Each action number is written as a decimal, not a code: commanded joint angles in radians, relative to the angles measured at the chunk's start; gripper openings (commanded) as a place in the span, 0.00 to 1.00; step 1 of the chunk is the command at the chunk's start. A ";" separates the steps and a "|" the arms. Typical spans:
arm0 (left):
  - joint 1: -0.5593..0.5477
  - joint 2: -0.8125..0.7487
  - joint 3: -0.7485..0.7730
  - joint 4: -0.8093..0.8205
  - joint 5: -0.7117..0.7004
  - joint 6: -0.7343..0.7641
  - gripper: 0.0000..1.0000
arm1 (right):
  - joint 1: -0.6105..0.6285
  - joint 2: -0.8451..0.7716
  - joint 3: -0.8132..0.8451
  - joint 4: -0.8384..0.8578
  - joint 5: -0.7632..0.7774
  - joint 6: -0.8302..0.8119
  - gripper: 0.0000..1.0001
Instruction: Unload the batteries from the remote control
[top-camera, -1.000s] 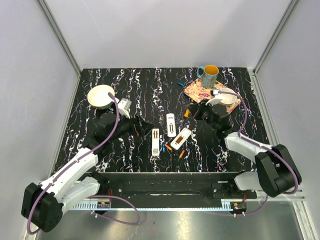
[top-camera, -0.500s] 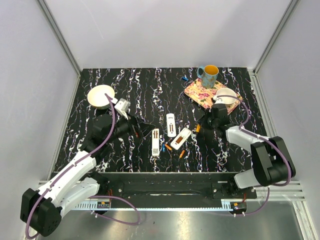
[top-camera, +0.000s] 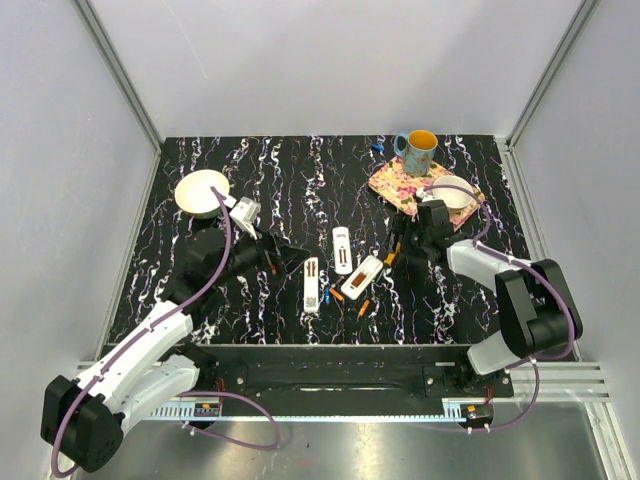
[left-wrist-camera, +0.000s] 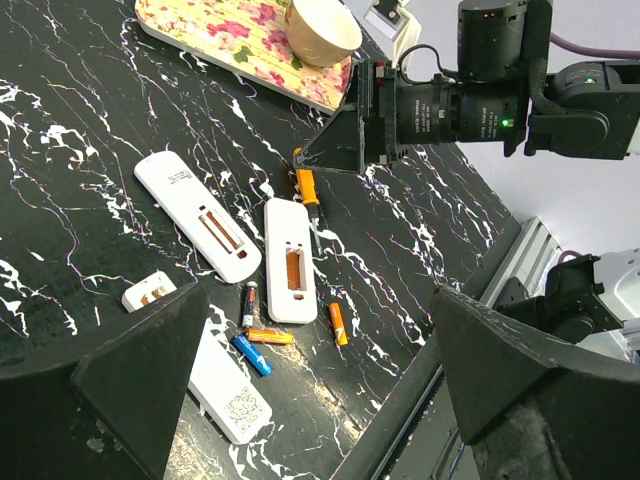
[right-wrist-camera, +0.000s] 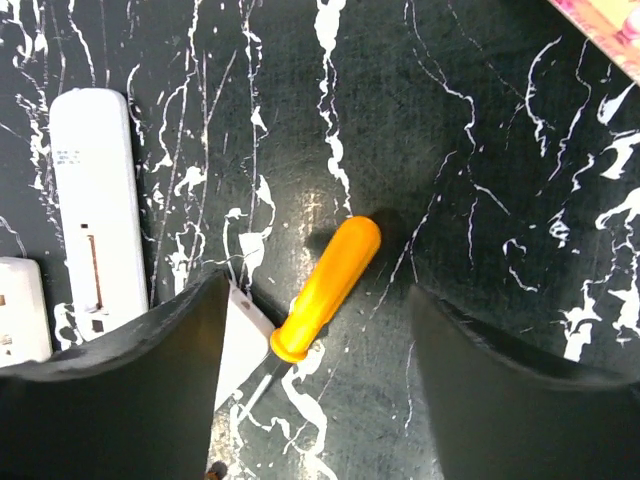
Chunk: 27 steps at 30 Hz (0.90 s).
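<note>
Batteries (left-wrist-camera: 270, 336) lie loose on the black marbled surface (top-camera: 280, 170), mostly orange with one blue battery (left-wrist-camera: 252, 355), clustered at the near ends of the white remotes (left-wrist-camera: 288, 225). I cannot tell whether the open compartments hold more. They look light, stiff, smooth and prone to rolling, so pinch one across the middle of its barrel. Just right of the remotes an orange-handled screwdriver (right-wrist-camera: 325, 285) lies between the jaws of the right gripper (right-wrist-camera: 318, 295), which stand apart and unclamped. The left gripper (left-wrist-camera: 320, 330) hovers left, spread wide, empty.
</note>
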 joint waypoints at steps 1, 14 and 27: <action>0.005 -0.011 0.003 0.044 0.007 0.009 0.99 | -0.002 -0.090 -0.016 0.045 -0.015 -0.021 0.86; 0.005 -0.002 0.006 0.032 -0.050 0.029 0.99 | -0.002 -0.238 -0.079 0.099 -0.011 -0.029 1.00; 0.005 0.085 0.107 -0.253 -0.586 0.005 0.99 | -0.002 -0.527 -0.193 0.140 0.106 -0.021 1.00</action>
